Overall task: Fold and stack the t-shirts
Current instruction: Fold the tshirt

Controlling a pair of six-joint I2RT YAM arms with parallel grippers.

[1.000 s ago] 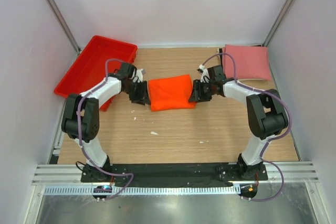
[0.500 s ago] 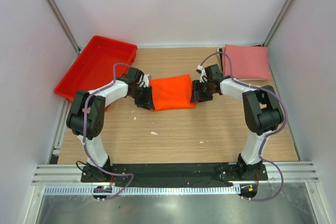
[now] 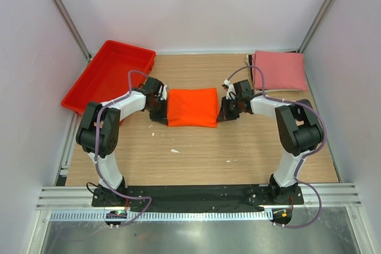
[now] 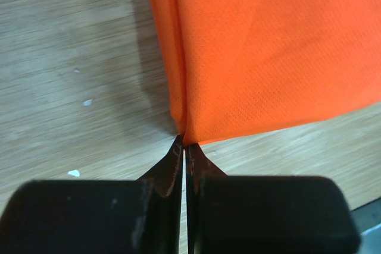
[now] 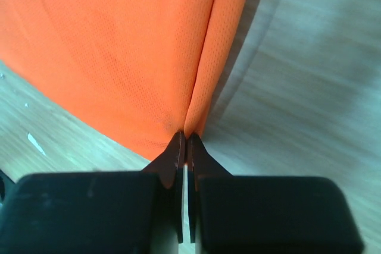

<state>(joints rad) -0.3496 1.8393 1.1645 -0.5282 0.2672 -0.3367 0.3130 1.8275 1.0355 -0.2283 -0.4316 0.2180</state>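
Orange cloth fills the space between the two pincers. The orange shirt (image 3: 191, 107) is folded to a flat rectangle and lies on the wooden table (image 3: 196, 153).

The left pincer (image 3: 159, 110) sits at the shirt's left edge. Its fingers are pressed tight together, and they nip the near corner of the cloth right at their tips. A crease in the fabric runs straight away from that pinch. The right pincer (image 3: 225, 110) does the same at the shirt's right edge: it is closed, with the corner of the layered cloth caught between its tips. Both come in low, close to the tabletop.

Behind the right pincer and out to its right lies the pink shirt (image 3: 280, 71), also folded, at the far right corner of the table and well apart from the orange one. The right arm's forearm and its purple cable (image 3: 260, 78) pass just beside the pink shirt's near left corner.

Behind the left pincer and out to its left is the red tray (image 3: 113, 66), set at an angle at the table's far left. From above, the left arm's upper link crosses the tray's near end.

A white fleck (image 3: 174, 150) lies on the bare wood nearer the bases than the left pincer, with a few smaller specks close to the left fingers.
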